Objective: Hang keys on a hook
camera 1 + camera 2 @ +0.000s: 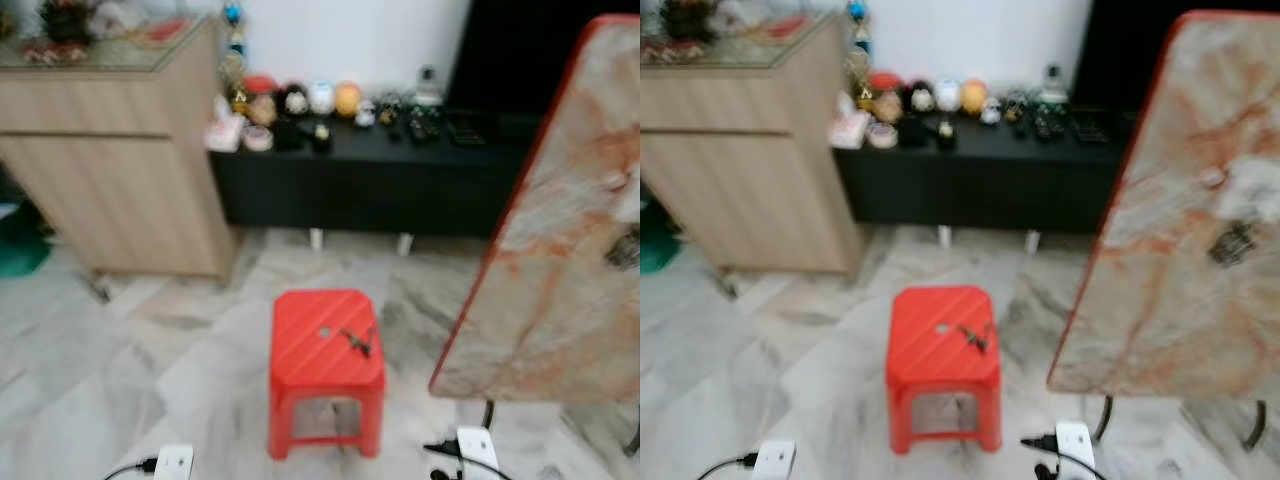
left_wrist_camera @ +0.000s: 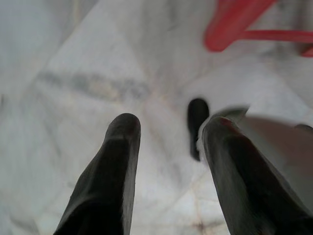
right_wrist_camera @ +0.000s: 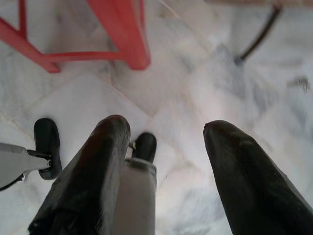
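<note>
**Keys on red stool, both pincers well above the floor**

Marble floor (image 1: 150,380) pale and grey-veined, spread beneath both pincers. Ahead of the right pincer and to its outer side, a large marble-patterned panel (image 1: 570,230) with a red edge, tilted, on dark thin legs. Far ahead of the left pincer, a light wooden cabinet (image 1: 120,170) with a glass top. Beyond both pincers, against the white wall, a long black low desk (image 1: 400,180) crowded with small figurines and ornaments (image 1: 320,100), too blurred to tell apart.

Red plastic stool (image 1: 325,350) ahead, between the two pincers and a little beyond them, standing on the floor. Keys (image 1: 357,341) lying on the stool's seat, toward the side nearer the right pincer, dark and small, details blurred.

Left pincer (image 2: 166,132) pointing down at the floor, fingers (image 2: 115,166) spread apart, nothing between them; a stool leg seen beyond the tips. Right pincer (image 3: 164,129) likewise aimed at the floor, fingers (image 3: 234,166) apart and holding nothing, stool legs just beyond. White wrist parts with black cables at the lower edge of the head views.
</note>
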Robot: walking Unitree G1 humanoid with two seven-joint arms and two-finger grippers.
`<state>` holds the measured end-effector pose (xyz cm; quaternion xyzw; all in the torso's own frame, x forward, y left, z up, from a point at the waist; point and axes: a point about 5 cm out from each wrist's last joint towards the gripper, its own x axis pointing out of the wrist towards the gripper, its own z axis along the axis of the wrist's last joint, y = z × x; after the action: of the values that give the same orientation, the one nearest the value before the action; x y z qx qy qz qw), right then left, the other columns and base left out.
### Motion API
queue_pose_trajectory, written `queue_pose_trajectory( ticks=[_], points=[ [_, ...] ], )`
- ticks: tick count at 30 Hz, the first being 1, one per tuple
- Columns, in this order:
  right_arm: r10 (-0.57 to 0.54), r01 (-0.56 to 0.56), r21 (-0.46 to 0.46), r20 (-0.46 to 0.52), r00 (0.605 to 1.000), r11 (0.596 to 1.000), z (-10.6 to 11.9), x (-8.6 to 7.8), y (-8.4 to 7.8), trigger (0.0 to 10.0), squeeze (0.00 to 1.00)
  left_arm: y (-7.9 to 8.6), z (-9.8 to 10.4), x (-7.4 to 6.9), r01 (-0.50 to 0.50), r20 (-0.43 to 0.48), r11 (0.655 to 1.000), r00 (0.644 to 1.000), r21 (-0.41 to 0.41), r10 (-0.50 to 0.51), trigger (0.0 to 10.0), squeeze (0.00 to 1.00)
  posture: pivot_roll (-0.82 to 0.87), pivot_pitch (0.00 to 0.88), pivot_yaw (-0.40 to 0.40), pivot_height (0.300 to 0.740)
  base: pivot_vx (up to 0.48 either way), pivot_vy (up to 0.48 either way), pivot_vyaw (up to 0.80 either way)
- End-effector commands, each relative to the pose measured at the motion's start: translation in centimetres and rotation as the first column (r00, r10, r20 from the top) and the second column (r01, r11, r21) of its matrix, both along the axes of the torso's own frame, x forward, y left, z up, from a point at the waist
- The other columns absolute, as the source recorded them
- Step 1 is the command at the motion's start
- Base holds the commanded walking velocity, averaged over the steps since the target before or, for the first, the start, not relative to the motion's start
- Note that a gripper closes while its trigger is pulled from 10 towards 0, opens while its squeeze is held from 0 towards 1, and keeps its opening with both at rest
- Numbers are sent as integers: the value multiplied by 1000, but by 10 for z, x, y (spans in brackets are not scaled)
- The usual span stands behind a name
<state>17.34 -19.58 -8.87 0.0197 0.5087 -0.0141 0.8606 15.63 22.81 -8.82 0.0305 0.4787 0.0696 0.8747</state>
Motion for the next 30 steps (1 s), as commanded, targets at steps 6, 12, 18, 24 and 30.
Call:
queue_pose_trajectory(
  ticks=[6, 12, 18, 24, 30],
  points=[
    [-17, 16, 28, 18, 1000, 999, 1, 4, 8, 10000, 0, 8, -3, -10, -8, -41, 1000, 999, 15, 8, 10000, 0, 36, 0, -20, 740, 0, 480, 203],
    [-16, 16, 30, 17, 1000, 999, 1, 3, 8, 10000, 0, 8, -3, -11, -8, -37, 1000, 999, 16, 8, 10000, 0, 36, 0, -19, 740, 0, 277, 0],
    [-29, 28, 22, 16, 999, 999, 0, 3, 8, 10000, 0, 5, -3, -9, -1, -33, 1000, 999, 13, 2, 10000, 0, 36, 0, -19, 740, 0, 0, 0],
    [-31, 31, 20, 18, 999, 999, 0, 3, 7, 10000, 0, 3, -3, -8, 3, -30, 1000, 1000, 5, -3, 10000, 0, 36, 0, -19, 740, 0, 0, 0],
    [-35, 34, 16, 20, 999, 999, 1, 3, 7, 10000, 0, 2, -2, -7, 17, -26, 1000, 1000, -1, -17, 10000, 0, 36, 0, -18, 740, 0, 0, 0]
  ],
)
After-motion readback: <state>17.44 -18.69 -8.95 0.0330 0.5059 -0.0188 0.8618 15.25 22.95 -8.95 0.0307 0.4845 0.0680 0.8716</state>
